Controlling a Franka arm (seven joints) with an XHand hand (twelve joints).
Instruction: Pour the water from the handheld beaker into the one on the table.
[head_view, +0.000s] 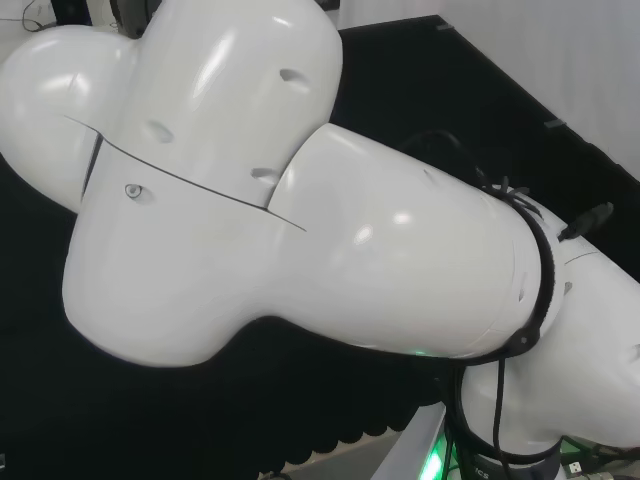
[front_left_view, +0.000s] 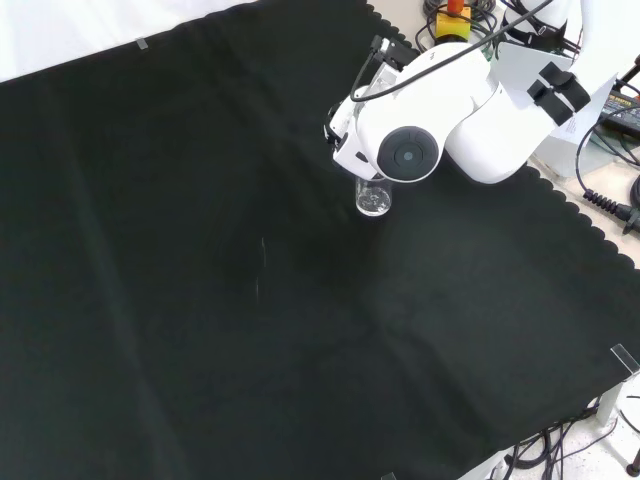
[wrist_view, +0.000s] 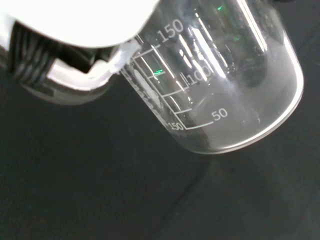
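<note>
A clear glass beaker (wrist_view: 220, 85) with printed graduation marks hangs close before the wrist camera, tilted above the black cloth. The hand (wrist_view: 80, 25) is curled against its side, with a white fingertip (wrist_view: 112, 62) touching the glass. I cannot tell how much water it holds. In the front view the same beaker (front_left_view: 373, 198) pokes out just below the arm's white link with the round grey cap (front_left_view: 405, 152), which covers most of the hand. The head view has the arm's big white links (head_view: 300, 230) in front.
Black cloth (front_left_view: 200, 300) spreads wide to the left of and below the beaker in the front view. Its scalloped edge (front_left_view: 580, 215) runs down the right side. Cables and gear (front_left_view: 610, 110) lie beyond that edge at the top right.
</note>
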